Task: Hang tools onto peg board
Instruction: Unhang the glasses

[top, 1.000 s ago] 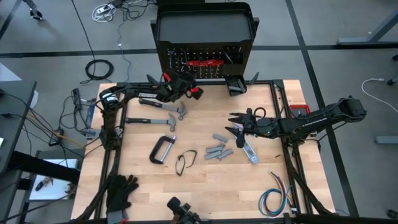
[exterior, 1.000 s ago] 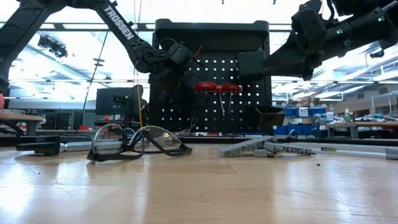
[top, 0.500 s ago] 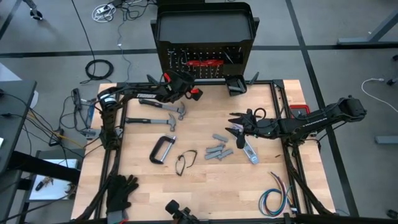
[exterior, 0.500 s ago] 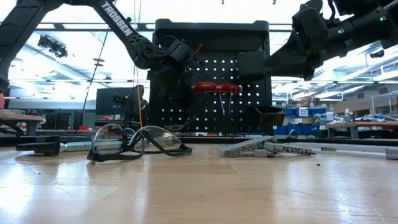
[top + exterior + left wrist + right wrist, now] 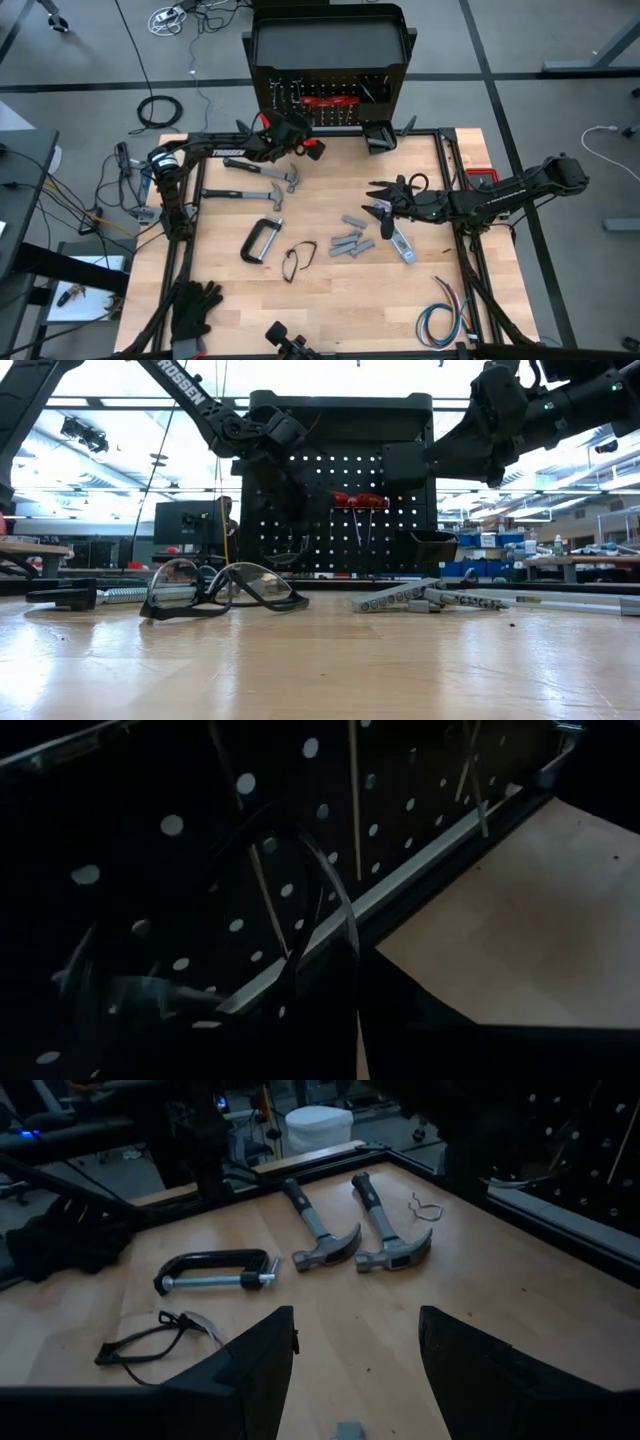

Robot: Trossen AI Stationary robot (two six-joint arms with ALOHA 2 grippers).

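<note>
Left gripper (image 5: 300,141): closed, at the peg board (image 5: 330,100), far edge.
Right gripper (image 5: 378,197): fingers apart, empty, over the silver flat bar (image 5: 400,243).
Hammers (image 5: 255,168): far-left, long axes left-right, heads pointing right.

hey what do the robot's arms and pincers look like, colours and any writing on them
Both arms are dark, nearly black, built of jointed segments. The left arm carries white block lettering along one link. The right arm looks the same, with small green lights near its wrist in the low view. The right pincer has two broad black fingers.
</note>
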